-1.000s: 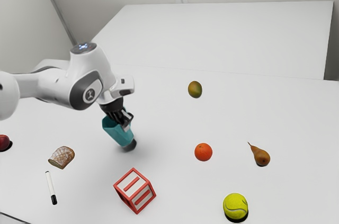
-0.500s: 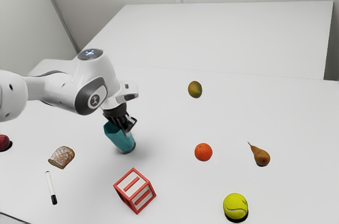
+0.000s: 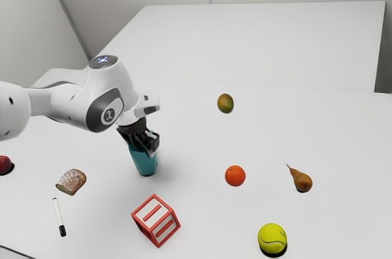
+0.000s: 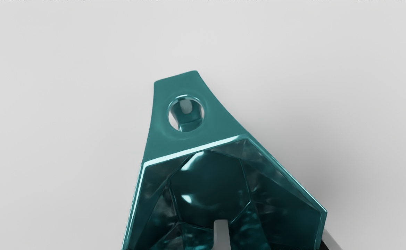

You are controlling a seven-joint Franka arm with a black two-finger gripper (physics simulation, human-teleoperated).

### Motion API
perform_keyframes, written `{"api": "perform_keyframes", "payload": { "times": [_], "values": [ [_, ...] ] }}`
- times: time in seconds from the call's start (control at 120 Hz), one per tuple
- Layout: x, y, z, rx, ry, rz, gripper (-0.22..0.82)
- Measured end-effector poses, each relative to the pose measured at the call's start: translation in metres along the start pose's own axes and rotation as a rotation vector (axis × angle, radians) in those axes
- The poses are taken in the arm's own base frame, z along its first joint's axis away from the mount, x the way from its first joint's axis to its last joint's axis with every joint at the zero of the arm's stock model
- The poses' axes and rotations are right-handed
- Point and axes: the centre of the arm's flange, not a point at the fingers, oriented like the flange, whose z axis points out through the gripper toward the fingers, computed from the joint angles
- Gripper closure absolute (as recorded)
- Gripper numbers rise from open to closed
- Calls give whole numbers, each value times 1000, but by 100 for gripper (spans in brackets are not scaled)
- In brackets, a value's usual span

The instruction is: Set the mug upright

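Note:
My gripper (image 3: 149, 146) is at the top of the teal mug (image 3: 145, 164), which stands upright or nearly so with its base on the table. In the wrist view the mug (image 4: 190, 146) shows its angular rim, dark interior and a handle with a round hole. The gripper (image 4: 275, 241) straddles its wall: one finger (image 4: 221, 236) reaches inside, the other is outside near the rim corner. They stand apart, open. The outer finger is mostly hidden.
The red-and-white block (image 3: 156, 220) is the nearest object to the mug. Bread (image 3: 71, 182) and a marker (image 3: 59, 216) lie toward the exterior view's left. An orange (image 3: 235, 176), mango (image 3: 225, 103), pear (image 3: 301, 180) and tennis ball (image 3: 272, 239) are toward its right.
The mug has gone from a clear lean to nearly upright, its base settling on the table. The hand first moved slightly toward the exterior view's right, then stayed nearly still as the fingers parted.

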Motion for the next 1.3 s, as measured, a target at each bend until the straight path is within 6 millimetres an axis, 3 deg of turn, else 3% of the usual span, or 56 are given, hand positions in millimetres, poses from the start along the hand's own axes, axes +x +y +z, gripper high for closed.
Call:
{"api": "perform_keyframes", "payload": {
  "times": [0.333,0.5,0.942,1.3],
  "values": [
    [1,2,-22,2,43,-3,31],
    [4,1,-41,-5,62,-15,17],
    [46,-10,-162,-37,48,-49,4],
    [65,-13,-228,-44,-9,-49,3]
  ]
}}
